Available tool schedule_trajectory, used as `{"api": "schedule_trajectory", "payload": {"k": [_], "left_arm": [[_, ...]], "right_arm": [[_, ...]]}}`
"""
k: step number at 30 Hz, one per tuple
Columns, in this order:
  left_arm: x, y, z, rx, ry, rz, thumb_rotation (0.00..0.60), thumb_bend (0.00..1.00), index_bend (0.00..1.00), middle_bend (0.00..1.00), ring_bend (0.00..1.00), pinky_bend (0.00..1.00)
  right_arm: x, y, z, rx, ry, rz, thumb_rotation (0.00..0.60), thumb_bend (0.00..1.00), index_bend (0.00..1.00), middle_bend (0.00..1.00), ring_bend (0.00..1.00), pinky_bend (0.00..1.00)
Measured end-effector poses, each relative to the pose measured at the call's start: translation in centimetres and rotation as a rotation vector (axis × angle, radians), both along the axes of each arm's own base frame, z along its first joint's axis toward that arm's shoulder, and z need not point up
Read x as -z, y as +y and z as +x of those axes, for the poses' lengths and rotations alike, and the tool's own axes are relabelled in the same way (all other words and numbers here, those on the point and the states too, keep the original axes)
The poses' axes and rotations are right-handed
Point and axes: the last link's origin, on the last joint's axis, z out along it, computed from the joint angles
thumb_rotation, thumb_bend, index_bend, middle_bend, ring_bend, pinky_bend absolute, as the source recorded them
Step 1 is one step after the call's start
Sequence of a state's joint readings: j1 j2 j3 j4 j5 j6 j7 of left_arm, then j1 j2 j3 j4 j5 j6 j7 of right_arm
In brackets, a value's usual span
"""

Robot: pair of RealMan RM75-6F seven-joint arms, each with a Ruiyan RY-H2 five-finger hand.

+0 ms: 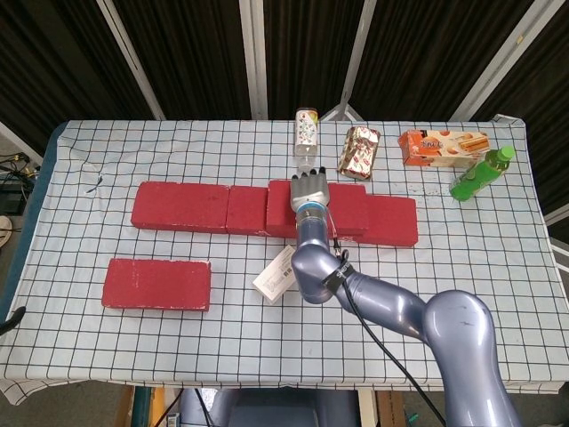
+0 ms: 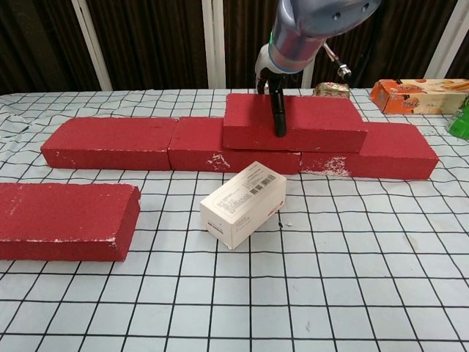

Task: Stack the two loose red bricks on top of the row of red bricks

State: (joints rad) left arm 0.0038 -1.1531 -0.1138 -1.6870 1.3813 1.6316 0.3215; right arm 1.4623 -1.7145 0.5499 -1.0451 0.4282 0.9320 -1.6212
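Several red bricks lie end to end in a row (image 1: 182, 206) (image 2: 110, 143) across the middle of the table. Another red brick (image 1: 349, 206) (image 2: 315, 121) sits on top of the row, right of centre. My right hand (image 1: 309, 189) (image 2: 272, 73) grips this top brick, with the thumb (image 2: 279, 114) down its front face and the fingers over its back edge. A second loose red brick (image 1: 156, 284) (image 2: 62, 220) lies flat near the front left, apart from the row. My left hand just shows at the left edge of the head view.
A white carton (image 1: 276, 271) (image 2: 244, 203) lies just in front of the row, under my right arm. Behind the row stand a small bottle (image 1: 307, 133), a foil snack pack (image 1: 359, 151), an orange box (image 1: 443, 145) (image 2: 418, 95) and a green bottle (image 1: 480, 173).
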Motion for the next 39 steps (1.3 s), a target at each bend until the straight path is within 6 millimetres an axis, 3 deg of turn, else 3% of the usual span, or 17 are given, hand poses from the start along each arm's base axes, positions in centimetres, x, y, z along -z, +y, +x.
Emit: {"api": "schedule_trajectory", "payload": {"k": [7,23,39], "left_arm": [[0.0,0.0,0.0,-0.001,0.002,-0.001,0.6,0.22,0.13,0.0,0.0,0.03],[0.1,0.1,0.0,-0.001,0.004,-0.003,0.6,0.22,0.13,0.0,0.0,0.03],[0.1,0.1,-0.1,-0.003,0.006,-0.005,0.6,0.22,0.12,0.0,0.0,0.03]], "right_arm": [[0.2,0.0,0.1,0.002,0.003,-0.005,0.6,0.15,0.11,0.13,0.06,0.0],[0.2,0.0,0.1,0.017,0.009,-0.002,0.6,0.15,0.0,0.1,0.03,0.0],[-1.2,0.4,1.3,0.013,-0.038,-0.001,0.6,0.15,0.0,0.03,0.0,0.0]]}}
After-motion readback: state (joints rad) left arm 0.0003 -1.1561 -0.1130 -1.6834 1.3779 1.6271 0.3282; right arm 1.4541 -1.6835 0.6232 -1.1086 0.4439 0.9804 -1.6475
